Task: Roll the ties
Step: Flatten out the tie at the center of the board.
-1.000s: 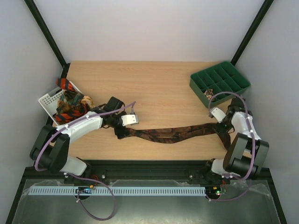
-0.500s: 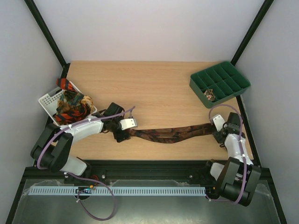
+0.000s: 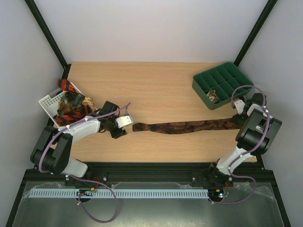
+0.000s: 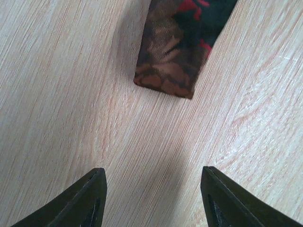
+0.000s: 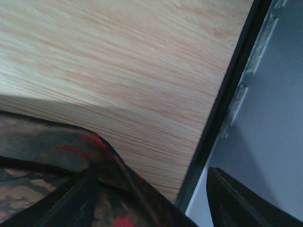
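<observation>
A dark brown tie with reddish specks [image 3: 184, 126] lies stretched straight across the table's near half. Its narrow end [image 4: 175, 52] rests flat just ahead of my left gripper [image 4: 154, 189], which is open and empty over bare wood; in the top view the left gripper [image 3: 124, 127] sits just left of that end. My right gripper [image 5: 156, 203] is open at the table's right edge, with the tie's wide end [image 5: 47, 146] lying by its left finger [image 5: 71, 203]. In the top view the right gripper [image 3: 240, 116] is above that wide end. More ties, orange-and-black striped and tan-gold [image 3: 73, 106], are piled in the basket.
A white slotted basket [image 3: 47, 101] stands at the left edge. A green compartment tray [image 3: 229, 78] stands at the back right with a small brown bundle [image 3: 211, 96] in one near cell. The black frame rail [image 5: 222, 127] runs along the table's right edge.
The tie was pulled rightward and now lies straight instead of wavy. My right arm swung out to the right edge. My left gripper let go of the narrow end and drew back left.
</observation>
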Robot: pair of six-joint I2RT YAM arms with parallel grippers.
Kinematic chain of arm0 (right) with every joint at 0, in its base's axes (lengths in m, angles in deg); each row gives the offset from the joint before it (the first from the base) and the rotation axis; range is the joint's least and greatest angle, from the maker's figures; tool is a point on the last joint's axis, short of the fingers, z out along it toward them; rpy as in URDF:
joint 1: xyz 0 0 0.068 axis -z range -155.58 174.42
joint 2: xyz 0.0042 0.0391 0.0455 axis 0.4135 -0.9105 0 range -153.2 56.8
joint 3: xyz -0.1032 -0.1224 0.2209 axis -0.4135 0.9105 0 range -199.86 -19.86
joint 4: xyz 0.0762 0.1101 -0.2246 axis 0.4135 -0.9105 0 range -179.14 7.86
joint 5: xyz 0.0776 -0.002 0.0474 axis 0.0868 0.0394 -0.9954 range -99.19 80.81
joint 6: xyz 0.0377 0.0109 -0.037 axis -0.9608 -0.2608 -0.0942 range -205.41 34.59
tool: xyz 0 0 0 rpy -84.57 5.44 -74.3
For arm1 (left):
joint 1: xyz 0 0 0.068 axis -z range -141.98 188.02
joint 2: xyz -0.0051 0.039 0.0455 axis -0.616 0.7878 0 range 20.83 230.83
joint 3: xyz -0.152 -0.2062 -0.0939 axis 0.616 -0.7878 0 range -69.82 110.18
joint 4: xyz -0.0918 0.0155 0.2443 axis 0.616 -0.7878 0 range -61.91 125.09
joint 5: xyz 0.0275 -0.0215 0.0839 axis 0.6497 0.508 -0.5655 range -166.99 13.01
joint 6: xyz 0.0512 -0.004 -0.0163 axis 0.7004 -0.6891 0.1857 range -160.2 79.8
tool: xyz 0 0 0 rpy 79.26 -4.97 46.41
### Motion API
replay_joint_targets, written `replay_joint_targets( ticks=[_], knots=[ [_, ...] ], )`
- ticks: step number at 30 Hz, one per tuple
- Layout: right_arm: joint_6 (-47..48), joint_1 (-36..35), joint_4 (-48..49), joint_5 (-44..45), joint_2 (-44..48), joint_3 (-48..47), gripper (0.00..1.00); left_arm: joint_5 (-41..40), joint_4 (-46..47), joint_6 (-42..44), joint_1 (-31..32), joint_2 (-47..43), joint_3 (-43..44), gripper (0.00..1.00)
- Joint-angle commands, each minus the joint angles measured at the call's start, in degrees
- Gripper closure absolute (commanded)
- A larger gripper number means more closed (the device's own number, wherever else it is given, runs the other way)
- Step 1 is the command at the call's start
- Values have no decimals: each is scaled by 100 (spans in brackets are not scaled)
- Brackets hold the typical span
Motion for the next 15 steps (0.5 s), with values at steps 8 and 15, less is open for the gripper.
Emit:
replay_joint_targets(
  ticks=[8,15],
  knots=[
    [29,209,-1208,-932,583,-470,31,750,-204,82,37,-47,606,18],
    [-104,205,-2589,-2424,767,-662,33,803,10,-86,671,1192,1561,17]
  ],
)
